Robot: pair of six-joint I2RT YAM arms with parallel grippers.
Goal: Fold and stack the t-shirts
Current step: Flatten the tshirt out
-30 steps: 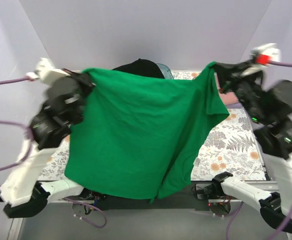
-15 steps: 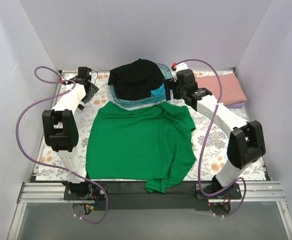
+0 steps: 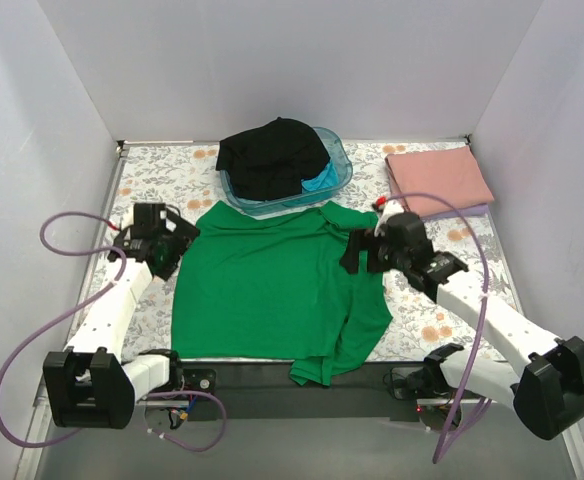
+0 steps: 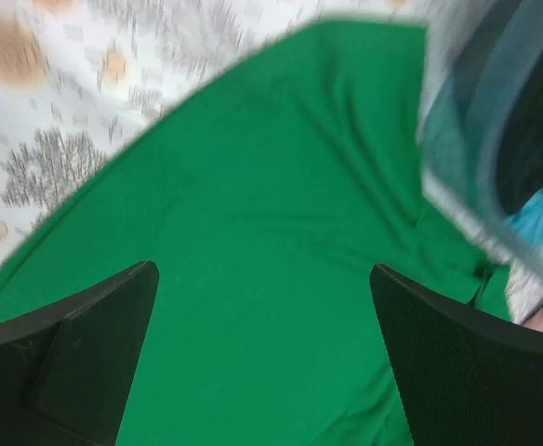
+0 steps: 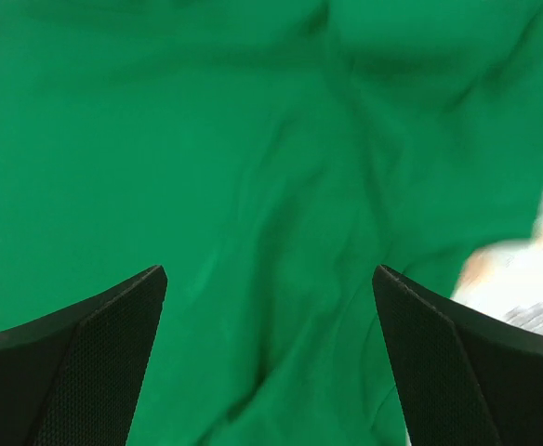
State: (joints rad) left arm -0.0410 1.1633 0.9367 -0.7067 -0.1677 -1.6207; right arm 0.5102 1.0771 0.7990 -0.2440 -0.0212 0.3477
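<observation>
Floral surface [image 3: 172, 170] carrying green t-shirt [image 3: 272, 290] spread flat at its middle, left hand [image 3: 177, 246] released at the shirt's left edge, right hand [image 3: 355, 252] released over the right sleeve, apparently both empty.

Bench [image 3: 262, 379], walled on three sides.
Floral cover [image 3: 162, 178] over the bench; pale lilac-grey back wall [image 3: 292, 70] behind it, matching left wall [image 3: 22, 150] and right wall [image 3: 562, 130] flanking it; grey floor [image 3: 302, 445] before it; soft, even light.

A translucent blue tub [image 3: 343, 166] sits at 12 o'clock on the worktop [image 3: 252, 378]. A floral cover [image 3: 162, 178] overlies that worktop. Pale walls [image 3: 292, 60] stand at 9, 12 and 3 o'clock.
</observation>
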